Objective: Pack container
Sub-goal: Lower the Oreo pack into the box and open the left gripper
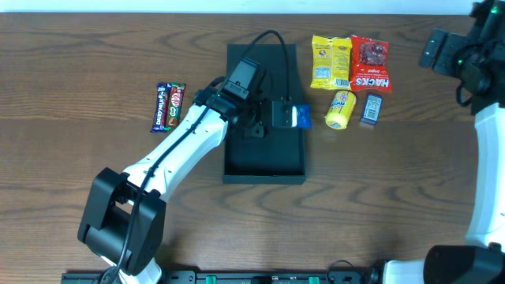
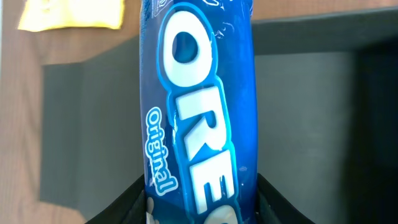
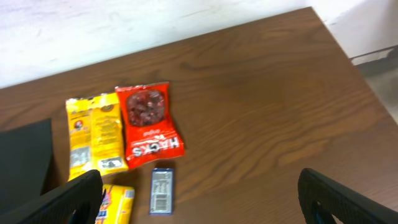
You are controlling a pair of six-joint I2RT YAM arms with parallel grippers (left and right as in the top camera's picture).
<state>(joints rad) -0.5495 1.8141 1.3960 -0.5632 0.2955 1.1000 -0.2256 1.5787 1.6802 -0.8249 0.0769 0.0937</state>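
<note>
Left gripper (image 2: 199,208) grasps glossy blue Oreo packet (image 2: 199,93) at 3 o'clock of black rectangular container (image 1: 264,167); right gripper (image 3: 202,202) gapes empty.

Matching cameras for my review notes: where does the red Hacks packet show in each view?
Overhead: the red Hacks packet lies at the upper right, on the table.
Left wrist: not in it.
Right wrist: red Hacks packet, left of centre.
Shared landmark: the yellow packet, right beside it on its left in both views that show it.

The Oreo wrapper (image 2: 199,112) is glossy, the container (image 1: 267,156) matt, the table (image 1: 79,47) wood-grain.
</note>
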